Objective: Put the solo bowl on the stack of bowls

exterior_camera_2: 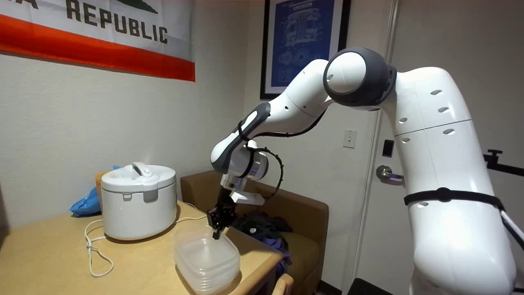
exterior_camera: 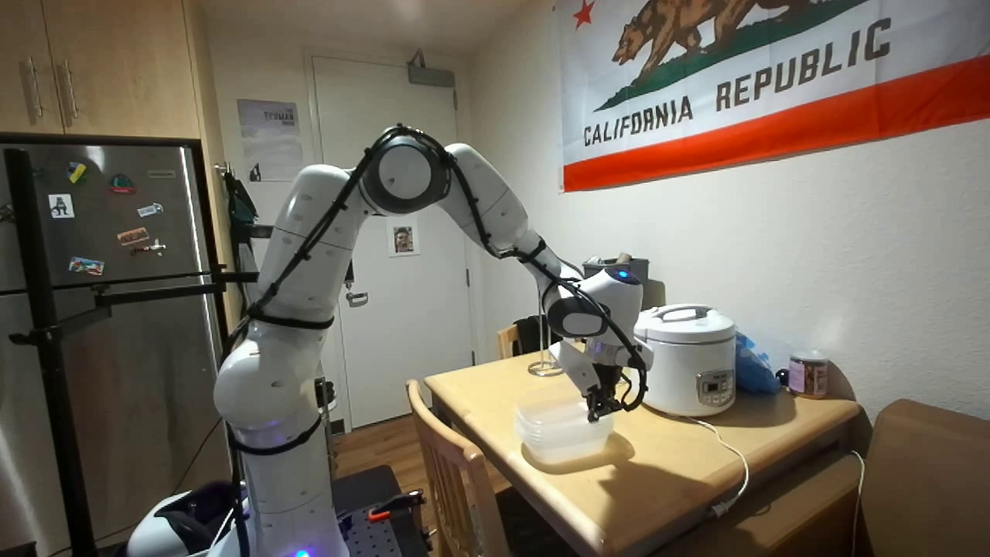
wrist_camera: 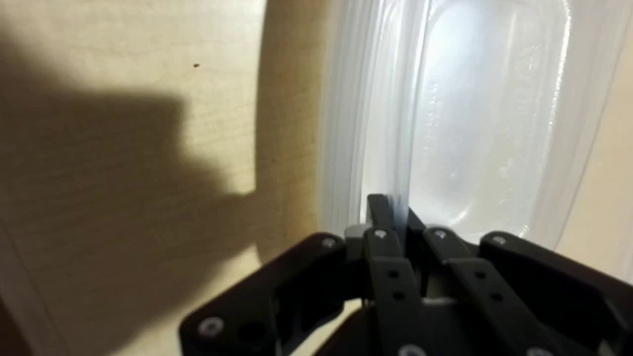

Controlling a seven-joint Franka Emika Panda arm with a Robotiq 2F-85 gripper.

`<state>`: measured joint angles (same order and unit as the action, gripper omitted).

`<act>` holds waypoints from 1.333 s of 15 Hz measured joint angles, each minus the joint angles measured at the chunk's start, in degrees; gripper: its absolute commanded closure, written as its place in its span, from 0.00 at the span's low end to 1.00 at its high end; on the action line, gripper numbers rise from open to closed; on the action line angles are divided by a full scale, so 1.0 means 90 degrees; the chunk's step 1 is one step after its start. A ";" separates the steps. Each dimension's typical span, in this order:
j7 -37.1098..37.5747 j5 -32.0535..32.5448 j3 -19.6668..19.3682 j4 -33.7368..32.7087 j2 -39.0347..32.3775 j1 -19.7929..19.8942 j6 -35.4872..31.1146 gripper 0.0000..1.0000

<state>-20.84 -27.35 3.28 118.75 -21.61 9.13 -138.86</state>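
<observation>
Several rounded plastic bowls (exterior_camera_2: 207, 268), end effector (wrist_camera: 398, 217) pinching rim (wrist_camera: 414, 99)

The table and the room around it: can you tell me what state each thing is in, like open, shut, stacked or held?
Stack of bowls, nested, upright on the table.
Top bowl, held at one side; whether it is fully seated, I can't tell.
Fingers, closed on the top bowl's side.
Rice cooker, shut.
Door, shut.
Cupboard doors, shut.
Fridge, looks shut.
Flag, hanging.
</observation>
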 measured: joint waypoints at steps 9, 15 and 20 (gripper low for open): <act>0.0803 0.0644 -0.0029 -0.0001 -0.0061 -0.0083 0.0228 0.40; 0.1570 0.1024 -0.0117 0.0586 0.0882 -0.0293 0.0319 0.00; 0.2223 0.1525 -0.0200 0.1245 0.2019 -0.0530 0.0387 0.00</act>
<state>-0.84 -13.63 1.47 129.96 -3.44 4.36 -135.38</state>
